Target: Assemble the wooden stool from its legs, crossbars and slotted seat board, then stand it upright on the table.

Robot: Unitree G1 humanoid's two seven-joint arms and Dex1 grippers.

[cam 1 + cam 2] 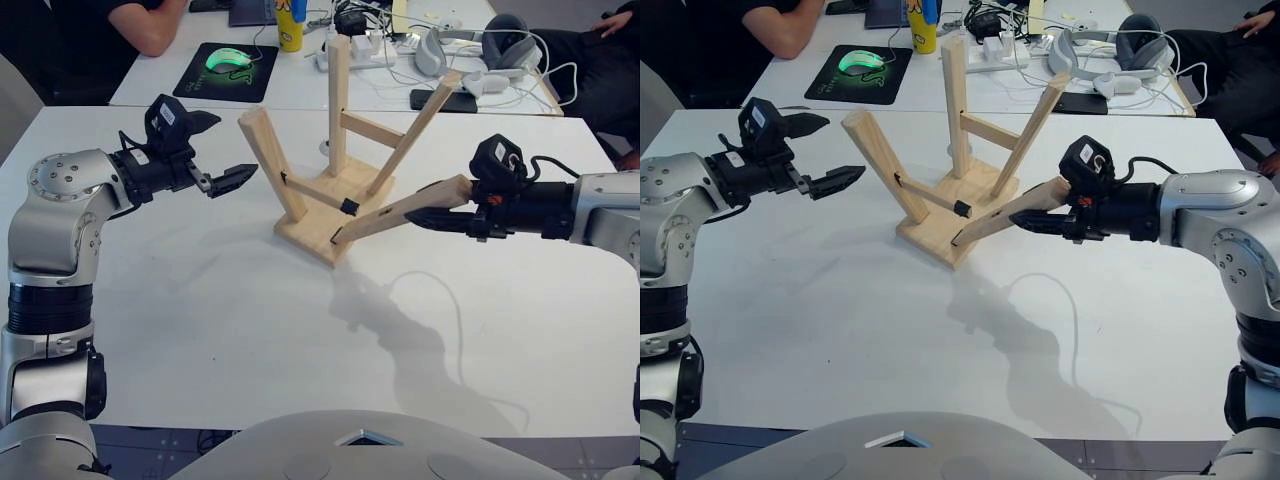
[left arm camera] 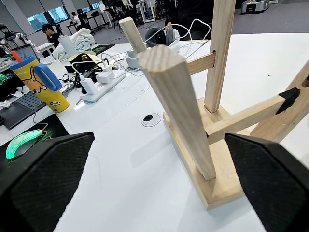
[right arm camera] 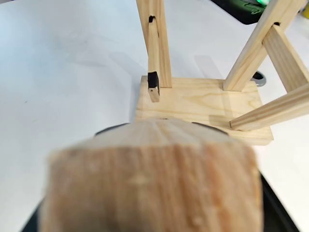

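The wooden stool stands upside down mid-table, its seat board (image 1: pixel 318 236) flat on the surface and its legs pointing up. My right gripper (image 1: pixel 452 208) is shut on the top end of the near right leg (image 1: pixel 395 215), which leans toward it; that leg end (image 3: pixel 152 179) looms close in the right wrist view. A crossbar (image 1: pixel 372 129) joins the two back legs, and another (image 1: pixel 318 193) runs from the left leg (image 1: pixel 272 165). My left gripper (image 1: pixel 228 150) hangs open just left of that leg's top, not touching it; its dark fingers (image 2: pixel 43 179) flank the leg (image 2: pixel 181 106).
Behind the table's far edge stands a second table with a black mouse pad and green-lit mouse (image 1: pixel 228 62), a yellow can (image 1: pixel 290 25), a headset (image 1: pixel 455 45) and a phone (image 1: pixel 440 100). A cable grommet (image 2: pixel 151 118) sits behind the stool. The near half of the table (image 1: pixel 250 340) is bare.
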